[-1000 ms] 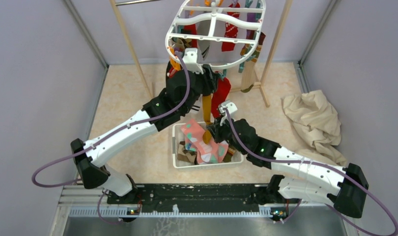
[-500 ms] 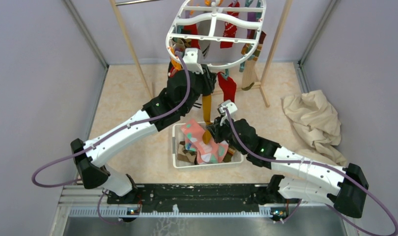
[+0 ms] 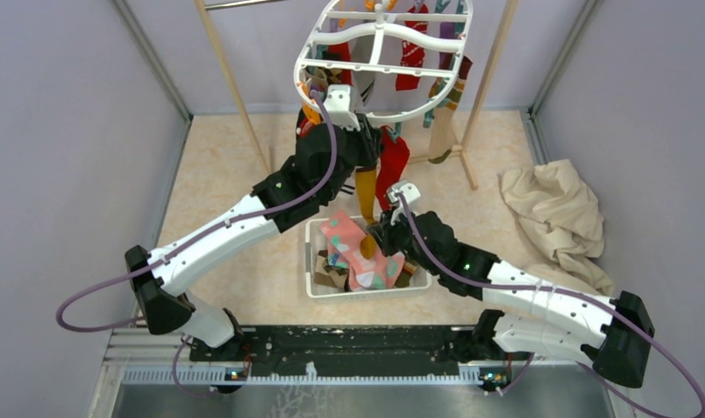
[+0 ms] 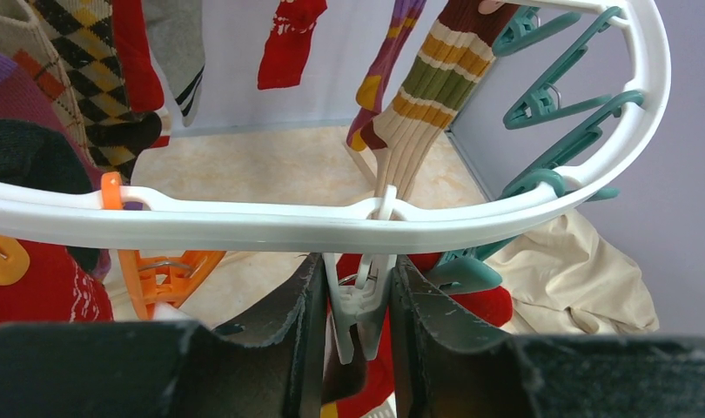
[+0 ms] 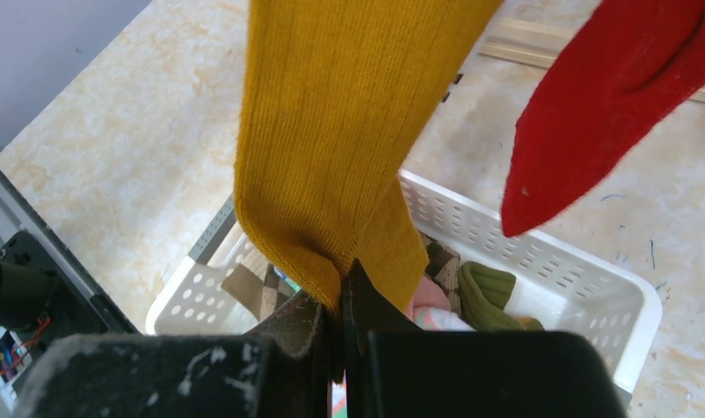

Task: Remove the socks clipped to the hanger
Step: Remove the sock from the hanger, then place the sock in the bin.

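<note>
The white oval hanger (image 3: 379,52) hangs at the back with several socks clipped to it. A mustard yellow sock (image 3: 365,187) and a red sock (image 3: 392,170) dangle from its near rim (image 4: 245,228). My left gripper (image 3: 369,148) reaches up under that rim. Its jaws (image 4: 358,305) press both sides of a white clip (image 4: 359,300) above the yellow sock. Lower down, my right gripper (image 3: 372,239) is shut on the yellow sock's bottom end (image 5: 332,131), over the basket. The red sock (image 5: 610,104) hangs free beside it.
A white slotted basket (image 3: 312,252) under the right gripper holds several socks. Wooden rack poles (image 3: 231,83) stand either side of the hanger. A beige cloth (image 3: 553,218) lies at the right. Teal clips (image 4: 558,96) and an orange clip (image 4: 166,274) dangle near the left fingers.
The left jaws have narrowed onto the white clip. The red sock swung right and came back. The right gripper has kept its hold on the yellow sock.
</note>
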Tool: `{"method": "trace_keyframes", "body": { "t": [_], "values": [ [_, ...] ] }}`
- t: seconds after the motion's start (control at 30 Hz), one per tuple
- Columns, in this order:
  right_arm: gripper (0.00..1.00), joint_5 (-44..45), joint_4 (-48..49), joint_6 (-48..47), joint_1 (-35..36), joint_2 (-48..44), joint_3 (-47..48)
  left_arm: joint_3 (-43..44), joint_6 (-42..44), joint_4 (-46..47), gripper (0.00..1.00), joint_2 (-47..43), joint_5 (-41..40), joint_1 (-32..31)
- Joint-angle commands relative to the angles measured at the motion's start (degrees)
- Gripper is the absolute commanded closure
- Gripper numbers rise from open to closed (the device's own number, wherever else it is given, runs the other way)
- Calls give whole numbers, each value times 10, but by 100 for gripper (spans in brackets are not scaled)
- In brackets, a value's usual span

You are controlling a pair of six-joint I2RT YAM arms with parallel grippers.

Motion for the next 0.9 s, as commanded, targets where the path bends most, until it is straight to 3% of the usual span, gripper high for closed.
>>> {"method": "trace_keyframes", "body": {
  "t": [0.0,0.47,0.7,0.87],
  "values": [
    [100,-21,-27,-5,6,-34,28,20,14,0,81,-14,0,-3],
    [100,-54,-135,32,6,-107,-6,8,14,-8,78,-27,1,-3],
    [100,-24,-160,39,6,-116,-25,-7,11,-13,55,-35,2,-3],
    [100,0,-149,59,6,-61,-38,-27,6,-20,48,-47,3,-3]
  ]
}}
